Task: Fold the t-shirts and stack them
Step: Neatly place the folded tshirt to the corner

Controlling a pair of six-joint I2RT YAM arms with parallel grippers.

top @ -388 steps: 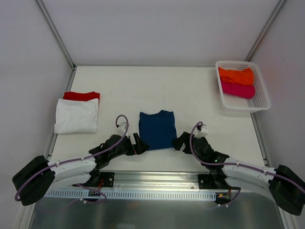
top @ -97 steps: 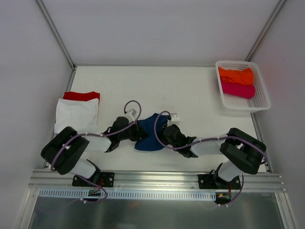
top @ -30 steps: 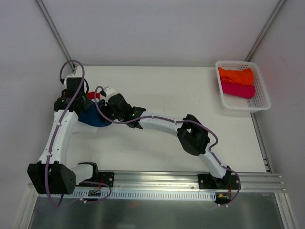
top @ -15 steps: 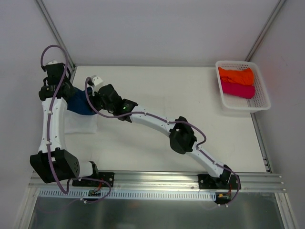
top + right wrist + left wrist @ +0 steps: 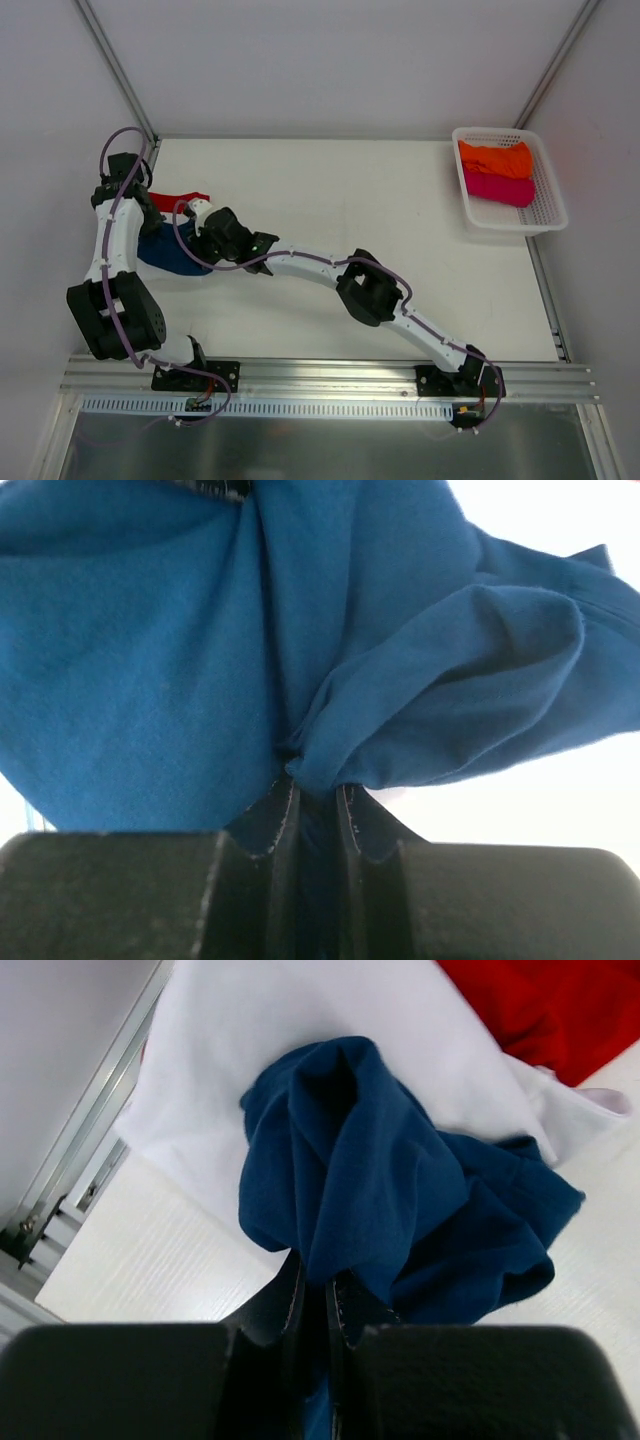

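Note:
The navy blue t-shirt [image 5: 172,252] hangs bunched at the far left of the table, over the white t-shirt [image 5: 250,1050]. Both grippers pinch it. My left gripper [image 5: 320,1295] is shut on a fold at its left side, and in the top view this left gripper [image 5: 146,228] sits just above the cloth. My right gripper [image 5: 318,798] is shut on a fold at the shirt's right side, with the right arm stretched across the table to reach the right gripper [image 5: 203,243]. The red t-shirt [image 5: 182,197] lies behind the white one, partly covered.
A white mesh basket [image 5: 549,214] at the back right holds an orange t-shirt [image 5: 495,158] and a magenta one [image 5: 498,188]. An aluminium rail [image 5: 75,1175] borders the table's left edge. The right arm's elbow [image 5: 370,290] hangs over mid-table.
Both grippers have carried the navy shirt from the back-left corner toward the near side and lower, over the white shirt. The red shirt shows again.

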